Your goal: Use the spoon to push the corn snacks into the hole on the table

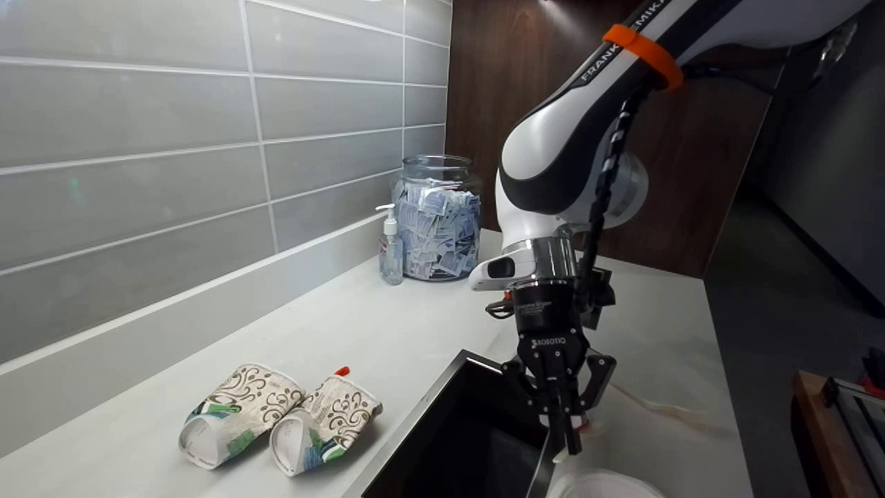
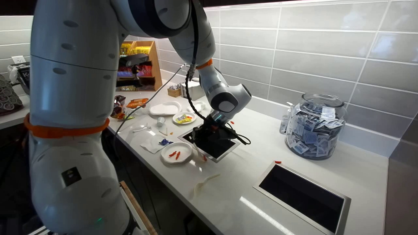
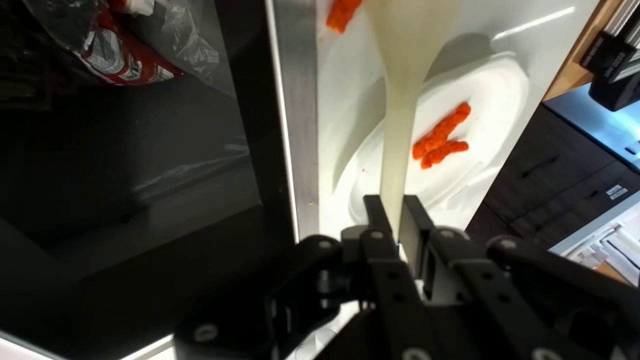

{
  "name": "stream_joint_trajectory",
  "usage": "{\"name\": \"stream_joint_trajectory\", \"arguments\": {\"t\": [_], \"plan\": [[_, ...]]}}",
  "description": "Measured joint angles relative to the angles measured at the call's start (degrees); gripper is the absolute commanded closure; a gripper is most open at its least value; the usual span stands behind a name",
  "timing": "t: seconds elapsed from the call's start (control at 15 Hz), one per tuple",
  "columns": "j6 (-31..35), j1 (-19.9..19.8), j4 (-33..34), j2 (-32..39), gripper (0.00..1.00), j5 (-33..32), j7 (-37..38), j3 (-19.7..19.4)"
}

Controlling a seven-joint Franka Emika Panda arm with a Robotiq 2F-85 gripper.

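Orange-red, knobbly corn snack (image 3: 342,15) on glossy white desk (image 2: 238,166), beside steel-rimmed, rectangular black hole (image 3: 303,150). My black claw (image 3: 393,202) grips pale plastic spoon (image 3: 398,110). Lining up push, I judge; next, sweep snack holeward.

on the arm (image 1: 546,149), "frank" and "emika" stand either side of an orange band (image 1: 644,55). the tool (image 1: 567,446) bears "robotiq", and small print above it includes "gripper". a black object (image 2: 23,78) shows a "k". print on the packets (image 1: 439,228), the paper cups (image 1: 252,401) and the red wrapper (image 3: 132,62) is too small or blurred to read.
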Motion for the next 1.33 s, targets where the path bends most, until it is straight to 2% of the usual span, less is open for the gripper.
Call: {"name": "stream_joint_trajectory", "arguments": {"t": [1.33], "plan": [[2.19,0.46,6.42,3.00,0.97,-1.67,1.18,1.74]]}}
